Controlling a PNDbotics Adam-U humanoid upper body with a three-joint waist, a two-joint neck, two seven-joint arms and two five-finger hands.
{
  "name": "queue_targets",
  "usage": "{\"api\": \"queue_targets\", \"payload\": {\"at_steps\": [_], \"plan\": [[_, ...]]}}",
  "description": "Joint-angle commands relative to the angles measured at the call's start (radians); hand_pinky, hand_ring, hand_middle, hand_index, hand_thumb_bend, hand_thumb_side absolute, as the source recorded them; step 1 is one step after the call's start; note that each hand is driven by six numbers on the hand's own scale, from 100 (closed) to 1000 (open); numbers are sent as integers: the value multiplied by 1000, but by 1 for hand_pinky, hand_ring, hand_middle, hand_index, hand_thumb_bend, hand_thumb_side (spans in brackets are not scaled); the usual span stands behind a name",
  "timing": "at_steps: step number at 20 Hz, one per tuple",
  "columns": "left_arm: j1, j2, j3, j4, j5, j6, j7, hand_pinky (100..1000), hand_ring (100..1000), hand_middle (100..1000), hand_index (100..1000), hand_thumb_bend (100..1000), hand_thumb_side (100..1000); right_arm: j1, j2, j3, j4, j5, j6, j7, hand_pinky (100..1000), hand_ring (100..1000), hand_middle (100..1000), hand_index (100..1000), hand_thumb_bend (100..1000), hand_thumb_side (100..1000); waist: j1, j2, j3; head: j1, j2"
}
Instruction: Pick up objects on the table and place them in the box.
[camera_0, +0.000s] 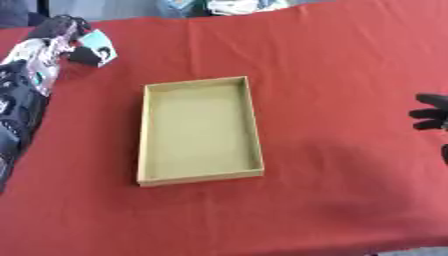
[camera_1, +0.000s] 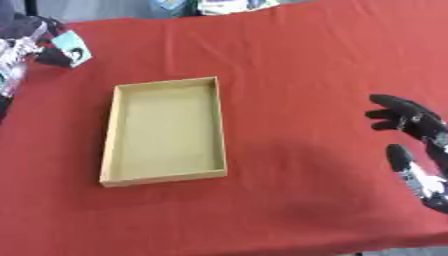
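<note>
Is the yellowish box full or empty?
Empty. The shallow yellowish cardboard box lies open on the red tablecloth, and only its bare floor shows inside. The small light-blue card is at the robot's left hand, outside it.
</note>
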Motion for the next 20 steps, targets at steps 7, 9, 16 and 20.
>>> {"api": "queue_targets", "payload": {"at_steps": [7,9,16,20], "plan": [[-4,34,3,-7,-14,-11,-26,649,558,593,830,227,189,-11,-11,-7,-11,-8,-2,3,779,866,939,989,100,791,-5,-18,5,-2,-6],[-2,34,5,-15,-5,-17,-21,630,529,559,819,196,184,-11,-11,-7,-11,-8,-2,3,778,866,939,989,100,789,-6,-20,6,-3,-6],[-7,39,-24,-134,84,-94,-53,614,497,518,813,100,177,-9,-10,-8,-9,-10,-1,3,779,866,939,989,100,785,-7,-31,20,-10,-1],[0,45,-55,-232,145,-146,-102,612,493,513,812,100,178,-6,-11,-10,-9,-10,1,3,779,866,940,989,100,784,-6,-36,29,-15,-1]]}}
